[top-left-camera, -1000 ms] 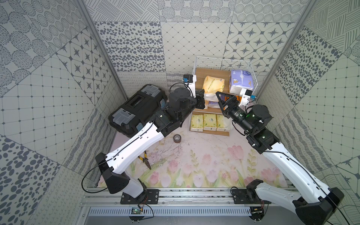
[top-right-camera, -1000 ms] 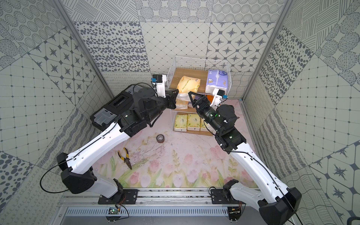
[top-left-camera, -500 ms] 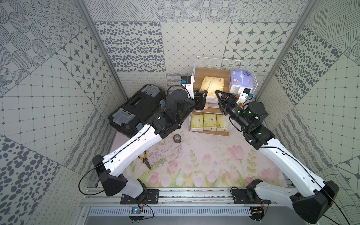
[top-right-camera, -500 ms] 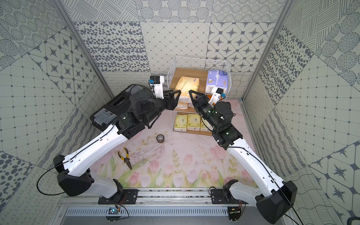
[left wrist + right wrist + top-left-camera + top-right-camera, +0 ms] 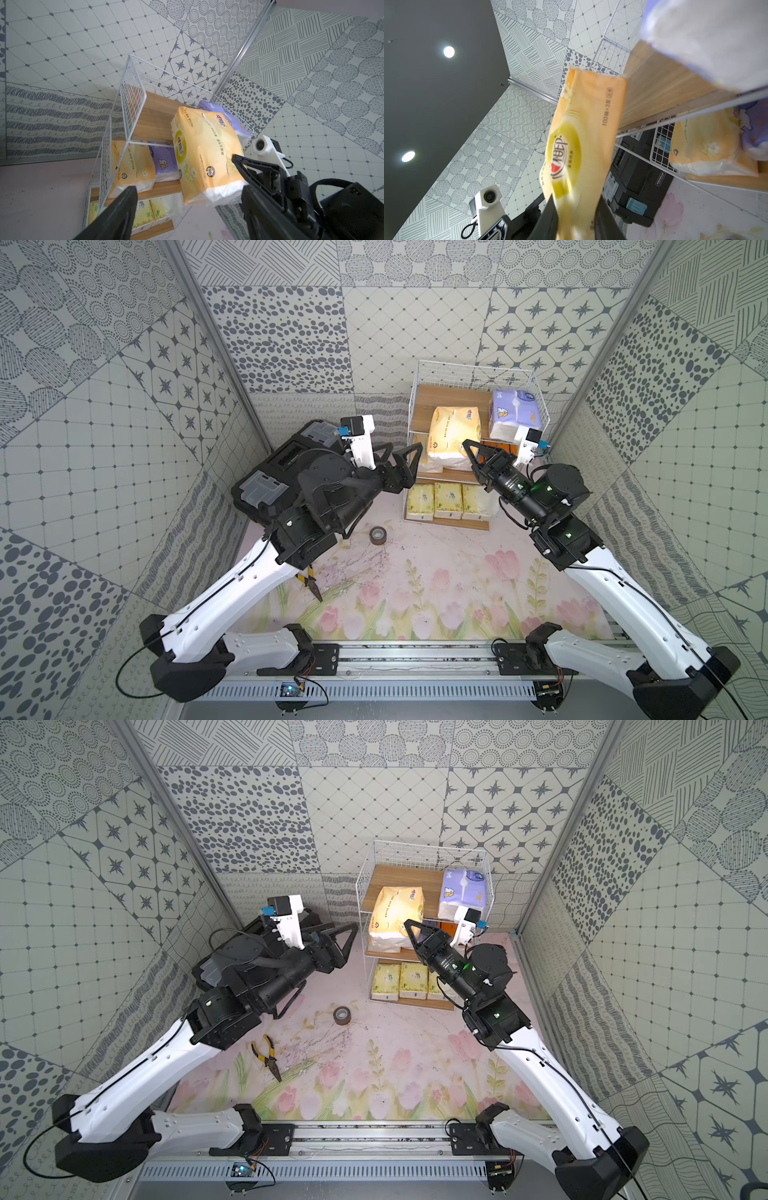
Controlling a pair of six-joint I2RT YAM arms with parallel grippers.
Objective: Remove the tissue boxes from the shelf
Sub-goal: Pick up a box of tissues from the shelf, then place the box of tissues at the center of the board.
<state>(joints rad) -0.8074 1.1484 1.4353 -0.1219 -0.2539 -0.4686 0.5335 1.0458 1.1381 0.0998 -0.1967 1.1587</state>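
Right end effector [image 5: 473, 452] was clamped on the near end of the pale orange plastic-wrapped tissue pack [image 5: 453, 435] | pack's long axis ran from the end effector back over the top tier of the white wire-grid shelf with wooden boards [image 5: 446, 396], front end overhanging (so a pull toward the robot looked due) | left end effector [image 5: 405, 448] hung open beside the shelf, holding nothing.

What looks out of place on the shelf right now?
The pale orange tissue pack sticks out, tilted, past the top front edge of the shelf, its end pinched in the right gripper.
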